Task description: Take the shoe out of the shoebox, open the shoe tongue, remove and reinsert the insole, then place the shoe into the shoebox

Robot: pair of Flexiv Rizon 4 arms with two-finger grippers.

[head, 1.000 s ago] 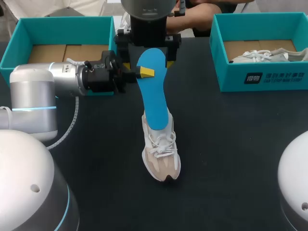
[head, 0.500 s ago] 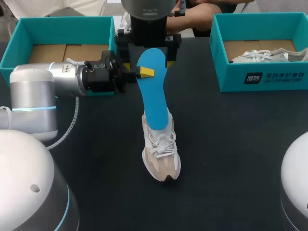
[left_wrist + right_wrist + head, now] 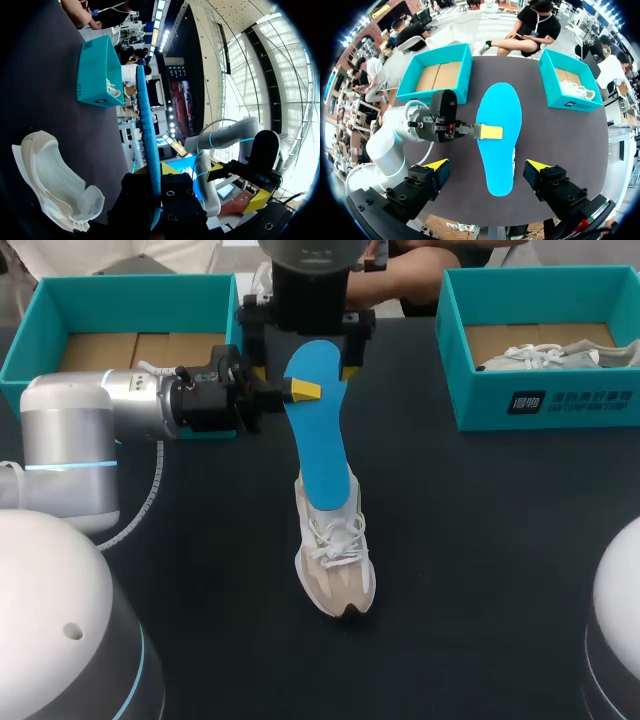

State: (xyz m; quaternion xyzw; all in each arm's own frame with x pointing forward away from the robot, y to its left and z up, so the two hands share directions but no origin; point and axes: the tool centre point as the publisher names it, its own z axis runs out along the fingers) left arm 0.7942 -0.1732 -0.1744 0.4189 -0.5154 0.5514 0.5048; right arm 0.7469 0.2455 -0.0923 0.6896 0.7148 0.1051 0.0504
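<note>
While left gripper (image 3: 305, 390) clamps insole (image 3: 322, 435), shoe (image 3: 336, 552) on dark table (image 3: 490, 540)

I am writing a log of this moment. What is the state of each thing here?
left hand: shut on insole.
right hand: open, empty.
insole: held above shoe.
shoe: upright on table.
left box: open, no shoe inside.
right box: open, second shoe inside.

Everything on the table comes in twos, except one thing.
Two teal boxes, both far: the left box (image 3: 120, 302) and the right box (image 3: 480, 390). Two shoes: the near shoe (image 3: 335, 560) mid-table and the far shoe (image 3: 555, 357) in the right box. One insole (image 3: 318, 430). Two grippers: the left gripper (image 3: 300, 390) and the right gripper (image 3: 487, 164).
</note>
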